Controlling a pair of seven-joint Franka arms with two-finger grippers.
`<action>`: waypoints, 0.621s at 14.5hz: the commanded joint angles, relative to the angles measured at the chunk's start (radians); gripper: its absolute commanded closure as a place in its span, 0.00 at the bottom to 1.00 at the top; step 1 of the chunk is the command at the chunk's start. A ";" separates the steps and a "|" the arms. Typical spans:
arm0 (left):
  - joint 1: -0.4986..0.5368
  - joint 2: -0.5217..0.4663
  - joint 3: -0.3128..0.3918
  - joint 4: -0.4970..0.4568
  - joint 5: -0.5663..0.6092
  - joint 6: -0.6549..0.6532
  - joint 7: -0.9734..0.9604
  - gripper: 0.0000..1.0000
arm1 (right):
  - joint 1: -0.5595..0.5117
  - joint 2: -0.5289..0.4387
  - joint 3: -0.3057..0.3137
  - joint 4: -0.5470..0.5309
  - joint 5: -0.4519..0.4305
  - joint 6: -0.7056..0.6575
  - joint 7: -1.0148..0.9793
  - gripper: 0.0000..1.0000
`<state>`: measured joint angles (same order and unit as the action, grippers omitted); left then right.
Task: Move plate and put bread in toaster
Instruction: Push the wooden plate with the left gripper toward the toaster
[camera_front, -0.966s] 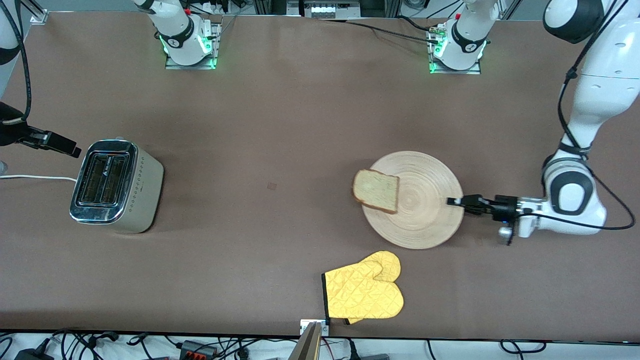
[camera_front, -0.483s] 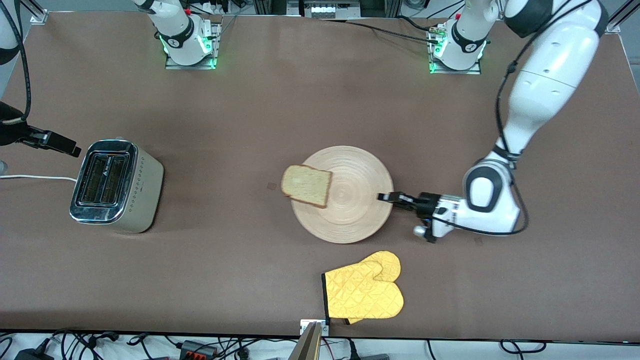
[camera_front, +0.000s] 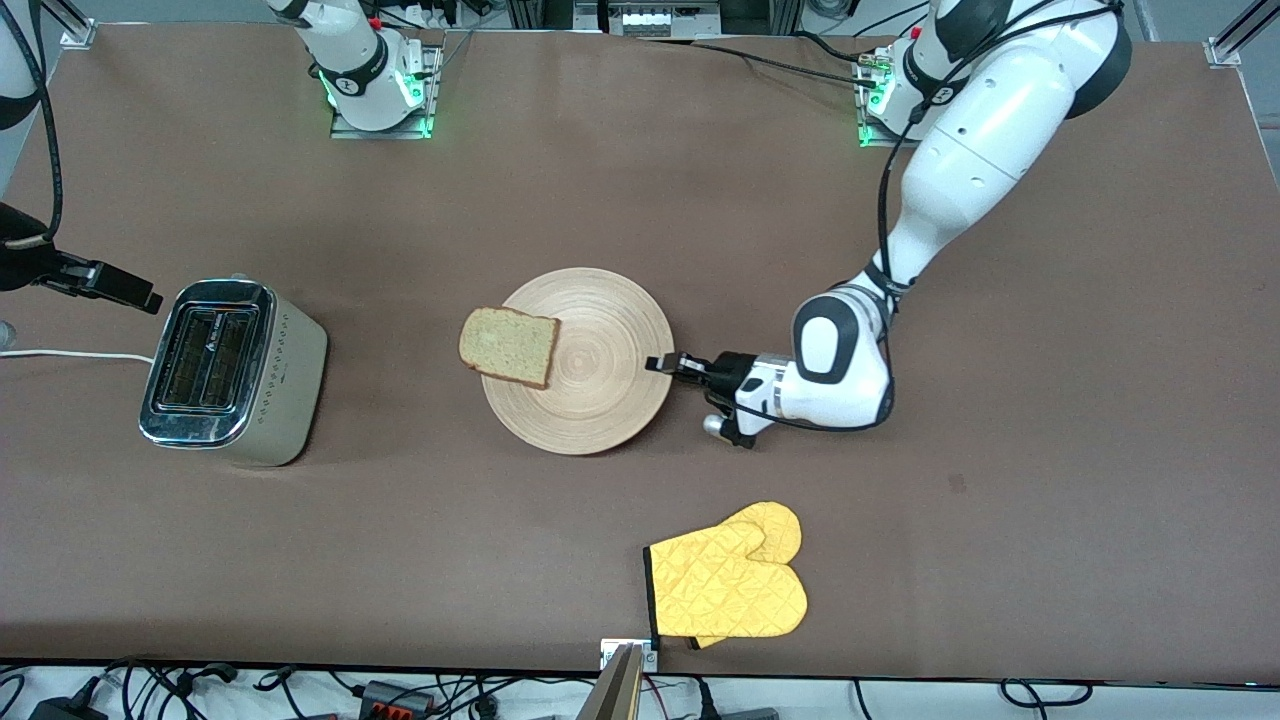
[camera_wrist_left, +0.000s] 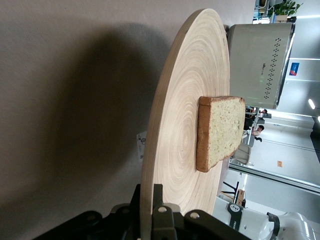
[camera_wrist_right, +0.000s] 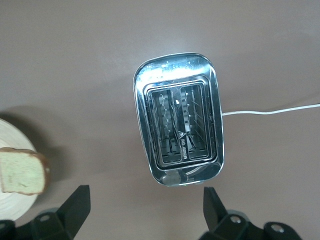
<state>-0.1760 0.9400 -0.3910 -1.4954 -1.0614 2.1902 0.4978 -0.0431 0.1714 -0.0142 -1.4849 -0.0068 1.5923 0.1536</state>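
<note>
The round light-wood plate is at the table's middle, with the bread lying on it and overhanging the rim on the toaster's side. My left gripper is shut on the plate's rim at the side toward the left arm's end. The left wrist view shows the rim between the jaws of that gripper, the bread and the toaster. The beige and chrome toaster stands at the right arm's end. My right gripper is open and empty over the table beside the toaster. In the right wrist view it looks down on the toaster, with the bread at the edge.
A yellow oven mitt lies near the table's front edge, nearer to the front camera than the plate. The toaster's white cord runs off the right arm's end of the table. Bare brown table lies between plate and toaster.
My left gripper has carried the plate with the bread on it from the left arm's end toward the toaster, to the table's middle. The right arm has not moved.
</note>
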 joint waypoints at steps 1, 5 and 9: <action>-0.031 0.012 -0.002 0.007 -0.049 0.046 0.028 0.99 | -0.001 -0.004 0.003 0.003 0.005 -0.006 0.006 0.00; -0.059 0.025 -0.002 0.006 -0.055 0.091 0.018 0.89 | 0.003 -0.004 0.005 0.002 0.005 -0.012 0.007 0.00; -0.048 0.014 -0.002 0.004 -0.054 0.088 0.015 0.00 | -0.001 0.002 0.004 -0.006 0.005 -0.040 0.018 0.00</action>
<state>-0.2351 0.9714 -0.3910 -1.4889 -1.0850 2.2871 0.4978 -0.0402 0.1741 -0.0138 -1.4869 -0.0067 1.5814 0.1538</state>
